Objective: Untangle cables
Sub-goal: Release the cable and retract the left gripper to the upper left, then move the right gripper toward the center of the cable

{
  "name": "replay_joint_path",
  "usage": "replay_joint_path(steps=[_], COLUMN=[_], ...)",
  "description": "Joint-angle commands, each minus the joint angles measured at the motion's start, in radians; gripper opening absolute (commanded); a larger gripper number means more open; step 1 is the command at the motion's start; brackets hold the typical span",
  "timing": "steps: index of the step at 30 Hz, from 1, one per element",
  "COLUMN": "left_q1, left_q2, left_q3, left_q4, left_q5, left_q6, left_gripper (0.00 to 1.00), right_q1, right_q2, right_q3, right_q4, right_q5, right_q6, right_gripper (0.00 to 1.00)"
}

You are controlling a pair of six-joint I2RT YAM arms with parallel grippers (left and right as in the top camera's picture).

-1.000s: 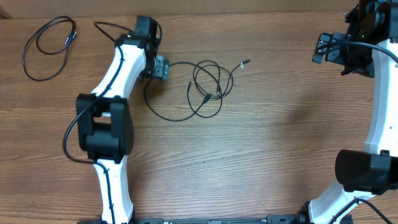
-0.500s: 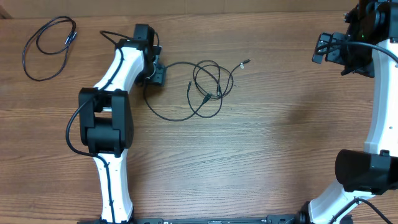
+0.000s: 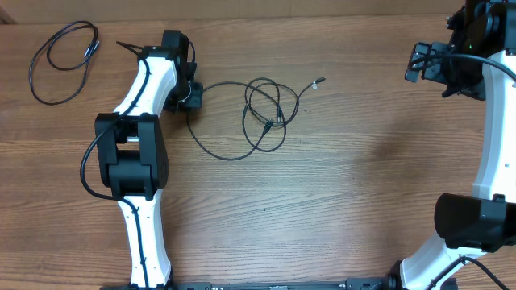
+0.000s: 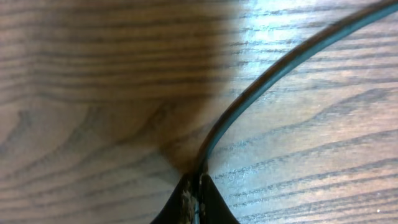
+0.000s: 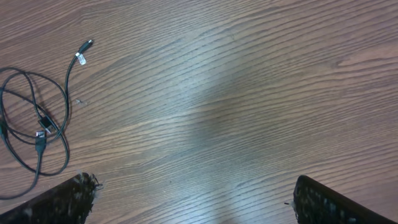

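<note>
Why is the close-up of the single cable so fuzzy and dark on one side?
Left wrist view: the camera sits close, so the cable is soft; the table is shadowed upper left, glary top right. Right wrist view: a pale sheen crosses the wood; the right hand shows as dark fuzzy corners. Overhead view: evenly lit, sharp.

Brown wood-grain table (image 3: 339, 201), horizontal planks with visible seams, soft overhead glare
</note>
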Motion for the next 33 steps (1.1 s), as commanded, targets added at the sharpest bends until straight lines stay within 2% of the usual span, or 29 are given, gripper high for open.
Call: replay_joint_path(steps=[1, 6, 9, 13, 20, 23, 24, 25, 26, 27, 28, 31, 32, 33], left_q1=[-0.002, -0.008, -0.014, -0.023, -0.036, -0.035, -0.034, -0.034, -0.033, -0.031, -0.024, -0.006, 0.002, 0.009], left_q2=[0.005, -0.137, -0.259, -0.384, -0.484, -0.483, -0.481, -0.477, -0.473, -0.472, -0.469, -0.469, -0.467, -0.466], left_q3=[0.083, 0.219, 0.233, 0.233, 0.233, 0.228, 0.225, 0.224, 0.224, 0.224, 0.224, 0.222, 0.222, 0.22], left_q4=[-0.113, -0.193, -0.185, -0.182, -0.192, -0.225, -0.239, -0.259, -0.269, -0.275, -0.284, -0.29, -0.29, -0.29], left_q5=[0.013, 0.148, 0.256, 0.322, 0.341, 0.282, 0.228, 0.135, 0.086, 0.043, 0.002, 0.001, 0.001, 0.001], left_q6=[-0.14, -0.148, -0.148, -0.148, -0.149, -0.176, -0.209, -0.271, -0.302, -0.324, -0.336, -0.336, -0.336, -0.336], left_gripper=[0.04, 0.04, 0.04, 0.04, 0.04, 0.05, 0.09, 0.19, 0.39, 0.52, 0.75, 0.96, 1.0, 1.0], right_q1=[0.002, 0.002, 0.002, 0.002, 0.002, 0.002, 0.002, 0.002, 0.002, 0.002, 0.002, 0.002, 0.002, 0.002], right_q2=[-0.003, -0.003, -0.003, -0.003, -0.003, -0.003, -0.003, -0.003, -0.003, -0.003, -0.003, -0.003, -0.003, -0.003], right_q3=[0.003, 0.003, 0.003, 0.003, 0.003, 0.003, 0.003, 0.003, 0.003, 0.003, 0.003, 0.003, 0.003, 0.003], right_q4=[0.005, 0.005, 0.005, 0.005, 0.005, 0.005, 0.005, 0.005, 0.005, 0.005, 0.005, 0.005, 0.005, 0.005], right_q5=[0.006, 0.006, 0.006, 0.006, 0.006, 0.006, 0.006, 0.006, 0.006, 0.006, 0.006, 0.006, 0.003, 0.0], right_q6=[-0.004, -0.004, -0.004, -0.004, -0.004, -0.004, -0.004, -0.004, -0.004, -0.004, -0.004, -0.004, -0.003, -0.003], right_gripper=[1.0, 1.0, 1.0, 1.0, 1.0, 1.0, 1.0, 1.0, 1.0, 1.0, 1.0, 1.0, 1.0, 1.0])
